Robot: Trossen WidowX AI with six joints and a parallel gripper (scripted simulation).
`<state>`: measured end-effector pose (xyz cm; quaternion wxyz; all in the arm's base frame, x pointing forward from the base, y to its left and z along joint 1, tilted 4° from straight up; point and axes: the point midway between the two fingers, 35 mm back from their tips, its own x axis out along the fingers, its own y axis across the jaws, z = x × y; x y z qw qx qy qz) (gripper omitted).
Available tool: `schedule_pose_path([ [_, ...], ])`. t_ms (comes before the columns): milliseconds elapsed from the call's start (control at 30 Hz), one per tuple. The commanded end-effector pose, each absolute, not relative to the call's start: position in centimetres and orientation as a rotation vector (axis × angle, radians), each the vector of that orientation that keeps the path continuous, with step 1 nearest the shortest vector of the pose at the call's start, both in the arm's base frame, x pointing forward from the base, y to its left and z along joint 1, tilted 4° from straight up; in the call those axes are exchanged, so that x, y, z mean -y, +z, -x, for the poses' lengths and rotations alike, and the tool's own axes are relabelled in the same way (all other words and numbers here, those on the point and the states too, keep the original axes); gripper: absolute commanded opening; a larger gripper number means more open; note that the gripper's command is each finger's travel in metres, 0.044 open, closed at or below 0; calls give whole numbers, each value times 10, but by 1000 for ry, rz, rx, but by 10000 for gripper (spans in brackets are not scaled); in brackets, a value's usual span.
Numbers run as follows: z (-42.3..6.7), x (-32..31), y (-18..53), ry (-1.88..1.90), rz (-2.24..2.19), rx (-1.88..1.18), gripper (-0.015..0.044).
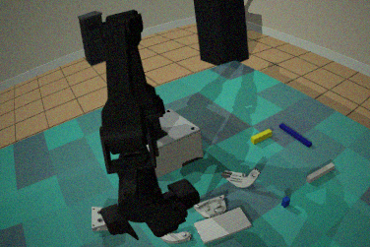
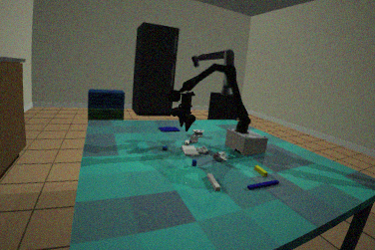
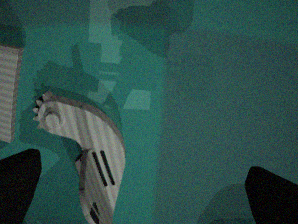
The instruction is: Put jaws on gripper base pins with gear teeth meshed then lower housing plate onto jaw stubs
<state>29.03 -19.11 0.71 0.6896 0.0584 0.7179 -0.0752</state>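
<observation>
Clock dirs = top view, off the pale slab unless noted. Table (image 1: 30, 166) (image 2: 125, 183) carries all our parts. Our arm (image 1: 125, 83) (image 2: 238, 96) stands on the grey base box (image 1: 179, 154) (image 2: 246, 143), 11 o'clock. Gripper (image 1: 148, 234) (image 2: 186, 127) (image 3: 148, 171) is above the table, fingers wide apart, nothing btwn pads.

Pale slab (image 1: 222, 224) (image 2: 189, 150) lies flat. Toothed jaw (image 1: 178, 236) (image 3: 102, 142) lies loose, approx 8–9 o'clock; in wrist cam it's btwn the fingertips and beyond, teeth at 10 o'clock. Other curved jaw (image 1: 243, 178) (image 2: 220, 156): 1 o'clock, also loose. Hollowed white part (image 1: 211, 207): 11, just beside slab. Holed white part (image 1: 97, 218): 9, partly hidden; can't tell which is base or housing plate.

Blue rod (image 1: 295, 135) (image 2: 263, 184): 1–2. White bar (image 1: 321, 172) (image 2: 213, 181): 2. Yellow block (image 1: 261, 136) (image 2: 260, 170): 1. Small blue block (image 1: 285, 201) (image 2: 194, 162): 2.
</observation>
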Motion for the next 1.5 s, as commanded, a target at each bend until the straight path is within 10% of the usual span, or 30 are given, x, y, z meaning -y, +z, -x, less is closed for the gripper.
schedule_pose_path([
  [0,-291,191,7,-169,-130,-1603,440],
  [667,-291,191,7,-169,-130,-1603,440],
  [1233,-290,191,15,-169,-132,-1606,0],
  [1467,-290,191,15,-169,-132,-1606,0],
])
